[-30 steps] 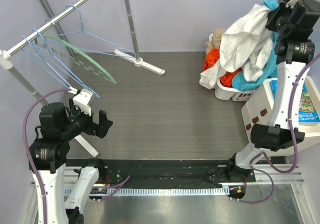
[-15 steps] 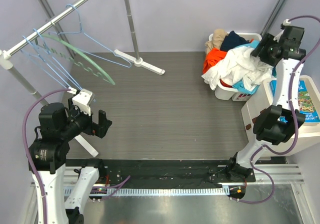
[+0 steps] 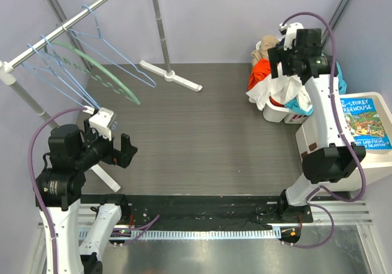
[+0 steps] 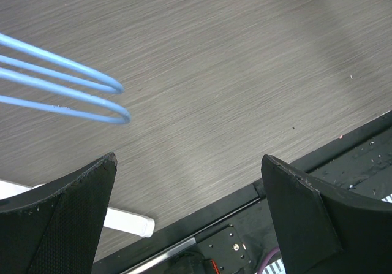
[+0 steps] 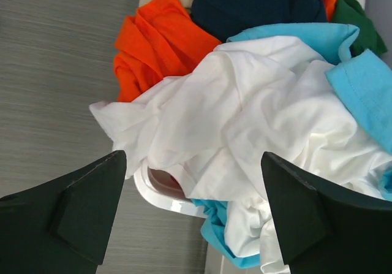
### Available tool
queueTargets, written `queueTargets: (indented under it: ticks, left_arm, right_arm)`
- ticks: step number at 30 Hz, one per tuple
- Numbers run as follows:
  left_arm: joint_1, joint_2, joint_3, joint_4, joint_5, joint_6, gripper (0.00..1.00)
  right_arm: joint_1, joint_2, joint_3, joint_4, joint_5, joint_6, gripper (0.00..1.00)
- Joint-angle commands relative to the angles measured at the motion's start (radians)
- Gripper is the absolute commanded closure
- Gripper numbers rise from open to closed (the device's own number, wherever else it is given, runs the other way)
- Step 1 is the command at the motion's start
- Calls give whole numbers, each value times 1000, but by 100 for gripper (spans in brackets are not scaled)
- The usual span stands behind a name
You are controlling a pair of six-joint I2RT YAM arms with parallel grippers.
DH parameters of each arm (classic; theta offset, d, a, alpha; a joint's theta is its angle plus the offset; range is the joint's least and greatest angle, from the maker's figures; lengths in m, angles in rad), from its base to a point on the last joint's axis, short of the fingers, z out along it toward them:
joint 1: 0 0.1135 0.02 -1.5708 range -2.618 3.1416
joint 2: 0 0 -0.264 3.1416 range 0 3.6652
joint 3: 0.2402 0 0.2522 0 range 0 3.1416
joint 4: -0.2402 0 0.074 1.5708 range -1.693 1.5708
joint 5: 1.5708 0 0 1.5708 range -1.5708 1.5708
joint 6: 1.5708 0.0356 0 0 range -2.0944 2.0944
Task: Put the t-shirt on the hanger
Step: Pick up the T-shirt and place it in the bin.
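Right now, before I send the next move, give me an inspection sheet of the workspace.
Surface: grey wood-grain table; no damage seen.
Job's things: t-shirt crumpled on top of the basket, not held; light-blue wire hangers on the rail, none taken.
Clutter: orange garment, turquoise garment and navy garment in the basket; pale-green hanger on the rail; printed box at the right.
Grippers: left tool open, empty, near the hanger tips; right tool open, empty, over the t-shirt.
Cables: purple cable loops on both arms; no snag seen.
Surroundings: rack post, pale walls.
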Motion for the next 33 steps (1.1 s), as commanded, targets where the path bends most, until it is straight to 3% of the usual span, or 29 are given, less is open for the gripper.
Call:
queueTargets:
  ticks: [1,10,13,14,16,17,24,25,33]
  left_arm:
    - [6,9,23,27,7,-17,0]
    - [6,-2,20,25,-7,-6,0]
    - [6,-3,26,25,-13,-4,0]
    - [6,-3,26,25,-11,-3,0]
    - [6,-3,32,22,-13,-4,0]
    - [6,-5,35,21,-13,-3,0]
    - [6,-3,40,35,10,-24,0]
    - [6,0,40,38,15,-34,0]
    - [6,-6,47,47,16,-43,0]
  right_arm:
    - [9,65,-6,110,288,-89,4]
    - [5,185,-52,180,380,-152,6]
    - [-8,202,-22,177,387,-152,28]
    - [-44,211,-7,168,382,-152,53]
    - [-61,217,63,118,354,-143,78]
    - [-69,211,98,93,336,-137,97]
    - [-153,81,436,-5,16,4,99]
    - [-191,68,461,15,-95,38,99]
    - [-321,-2,514,238,-362,398,99]
